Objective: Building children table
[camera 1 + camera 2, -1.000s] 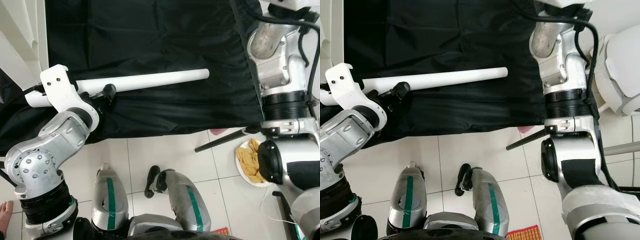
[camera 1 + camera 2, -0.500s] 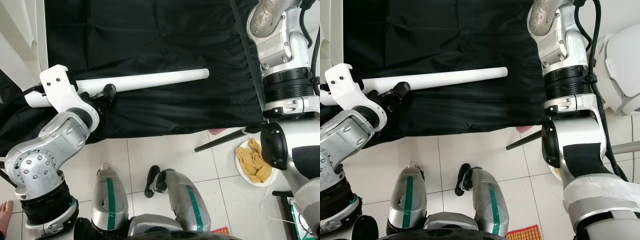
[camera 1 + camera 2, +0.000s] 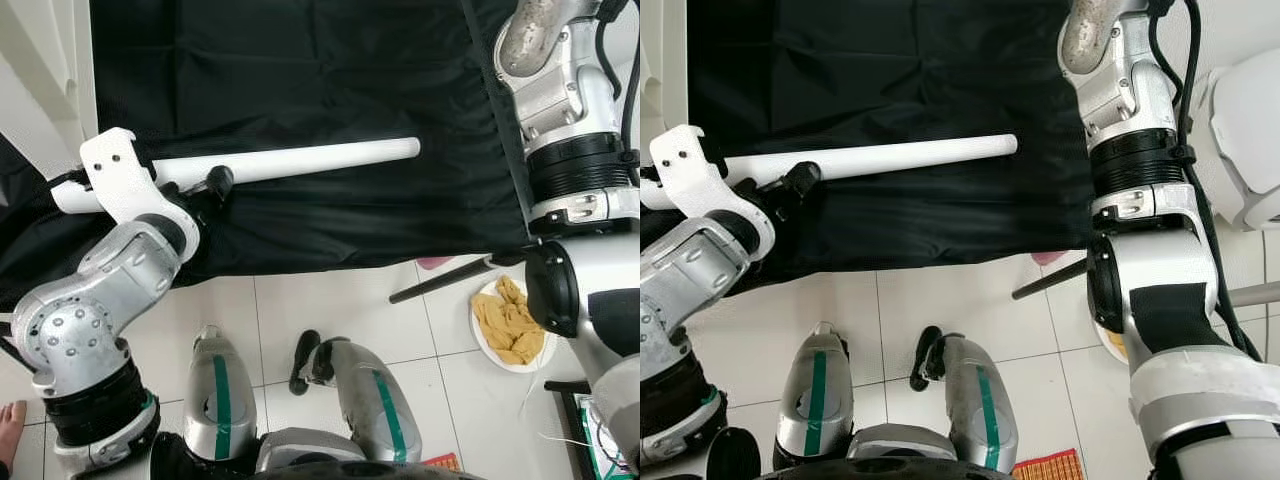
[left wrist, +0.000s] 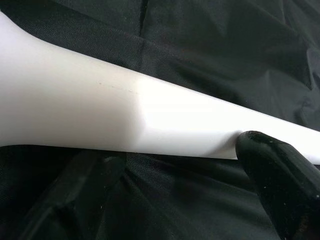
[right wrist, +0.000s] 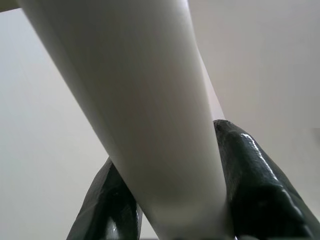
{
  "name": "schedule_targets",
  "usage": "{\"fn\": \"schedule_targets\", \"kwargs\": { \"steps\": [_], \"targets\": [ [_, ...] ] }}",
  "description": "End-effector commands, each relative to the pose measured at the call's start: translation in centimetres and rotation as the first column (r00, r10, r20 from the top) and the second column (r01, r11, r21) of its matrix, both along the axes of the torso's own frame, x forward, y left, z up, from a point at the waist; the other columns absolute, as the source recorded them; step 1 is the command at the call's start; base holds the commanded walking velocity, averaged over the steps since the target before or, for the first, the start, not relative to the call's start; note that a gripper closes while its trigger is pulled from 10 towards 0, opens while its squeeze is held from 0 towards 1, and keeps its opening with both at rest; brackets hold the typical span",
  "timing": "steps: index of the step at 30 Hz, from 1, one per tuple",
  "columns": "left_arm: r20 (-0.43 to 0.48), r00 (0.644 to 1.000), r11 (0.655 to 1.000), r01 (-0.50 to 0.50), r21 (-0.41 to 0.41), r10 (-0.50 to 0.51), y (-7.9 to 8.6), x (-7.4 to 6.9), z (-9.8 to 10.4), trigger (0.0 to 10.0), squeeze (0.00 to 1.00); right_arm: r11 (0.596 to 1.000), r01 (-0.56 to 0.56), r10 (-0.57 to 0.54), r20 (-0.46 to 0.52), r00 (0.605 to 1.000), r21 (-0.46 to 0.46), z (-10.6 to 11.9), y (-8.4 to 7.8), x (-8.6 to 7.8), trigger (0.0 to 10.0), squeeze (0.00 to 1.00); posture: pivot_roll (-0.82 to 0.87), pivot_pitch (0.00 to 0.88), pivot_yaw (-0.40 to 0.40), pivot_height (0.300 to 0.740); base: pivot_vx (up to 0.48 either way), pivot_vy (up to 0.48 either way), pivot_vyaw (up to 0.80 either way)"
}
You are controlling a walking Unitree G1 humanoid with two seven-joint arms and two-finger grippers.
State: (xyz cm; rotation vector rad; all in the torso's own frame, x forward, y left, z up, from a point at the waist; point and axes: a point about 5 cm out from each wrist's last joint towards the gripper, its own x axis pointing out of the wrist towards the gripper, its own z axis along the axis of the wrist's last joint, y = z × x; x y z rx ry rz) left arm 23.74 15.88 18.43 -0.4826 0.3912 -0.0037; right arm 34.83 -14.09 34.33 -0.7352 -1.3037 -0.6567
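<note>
Left gripper (image 3: 205, 190) fingers are open at the leg (image 3: 300, 160), lying crosswise on black cloth (image 3: 300, 60); right gripper (image 5: 175, 200) fingers clamp another leg (image 5: 145, 100).

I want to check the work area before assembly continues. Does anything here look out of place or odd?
Yes. A plate with a crumpled yellowish cloth sits on the tiled floor, beside a thin dark rod at the edge of the black cloth. A cloth on a plate on the floor seems odd here. The white table leg at the left hand looks undamaged.
</note>
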Motion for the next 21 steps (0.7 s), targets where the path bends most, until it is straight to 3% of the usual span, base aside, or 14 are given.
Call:
{"fn": "schedule_targets", "kwargs": {
  "steps": [1,8,21],
  "targets": [
    [0.015,0.996,0.996,-0.091,0.028,0.090,1.0,0.6,0.5,10.0,0.00,0.999,-0.042,0.040,0.073,0.997,0.020,1.3,0.1,-0.6,0.0,0.00,0.30,0.138,-0.129,0.740,0.000,0.000,0.00],
    [0.037,0.991,0.992,-0.127,0.026,0.126,1.5,1.5,0.9,10.0,0.00,0.998,-0.043,0.038,0.099,0.994,0.051,1.7,-0.6,-1.0,0.0,0.00,0.30,0.124,-0.122,0.740,0.000,0.000,0.00],
    [0.036,0.974,0.975,-0.223,0.007,0.222,2.5,3.0,1.0,10.0,0.00,0.975,-0.043,0.017,0.120,0.993,0.218,2.7,-3.9,-1.7,0.0,0.00,0.27,0.092,-0.095,0.740,0.000,0.000,0.00]
  ]
}}
